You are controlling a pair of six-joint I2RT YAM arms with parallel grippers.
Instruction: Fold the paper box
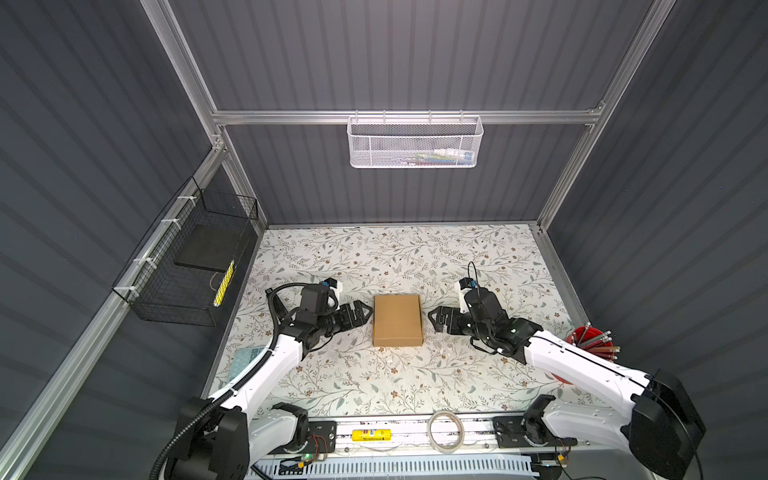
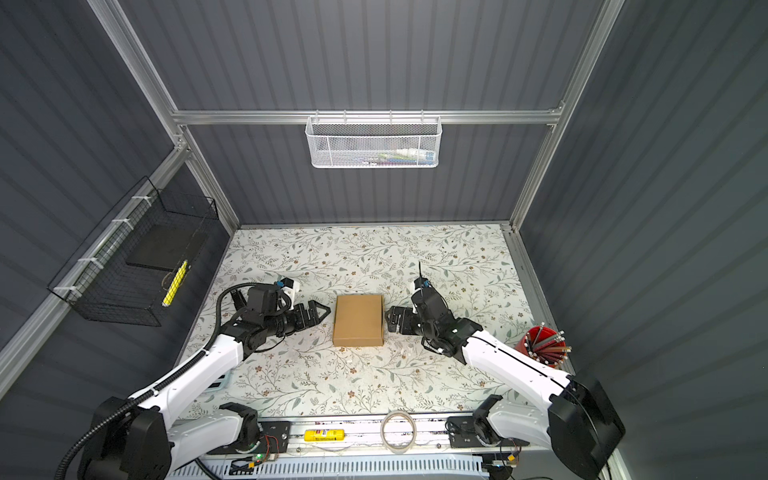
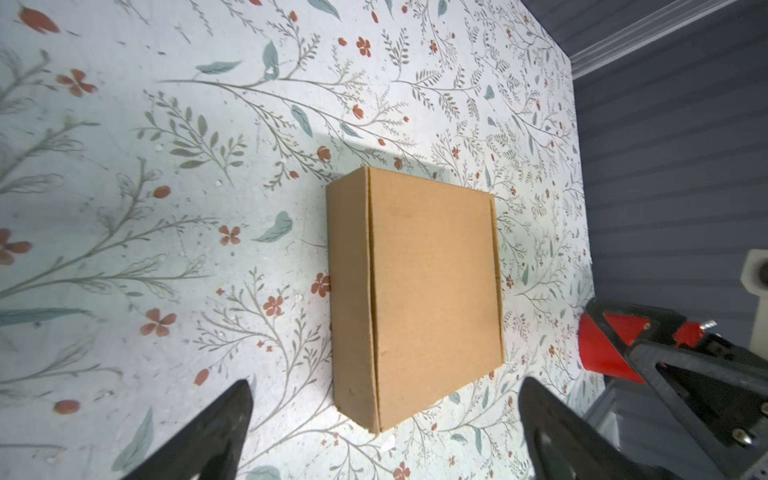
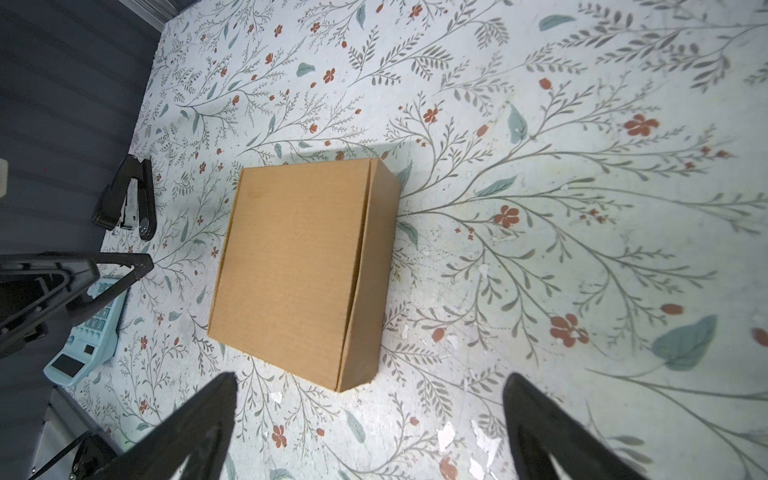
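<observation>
The paper box (image 1: pixel 397 320) (image 2: pixel 358 320) is a plain brown cardboard mailer. It lies closed and flat on the floral table, in the middle between both arms. My left gripper (image 1: pixel 365 312) (image 2: pixel 324 311) is just left of it, open and a short gap away. My right gripper (image 1: pixel 432 318) (image 2: pixel 388 319) is just right of it, open and also apart from it. In the left wrist view the box (image 3: pixel 415 291) sits ahead of the wide-open left gripper (image 3: pixel 385 386). The right wrist view shows the box (image 4: pixel 299 270) ahead of the empty right gripper (image 4: pixel 370 378).
A red cup of pencils (image 1: pixel 590 345) stands at the table's right edge. A teal calculator (image 4: pixel 89 332) and a black stapler (image 4: pixel 129 199) lie at the left edge. A black wire basket (image 1: pixel 187 270) hangs on the left wall. A tape roll (image 1: pixel 446 430) lies on the front rail.
</observation>
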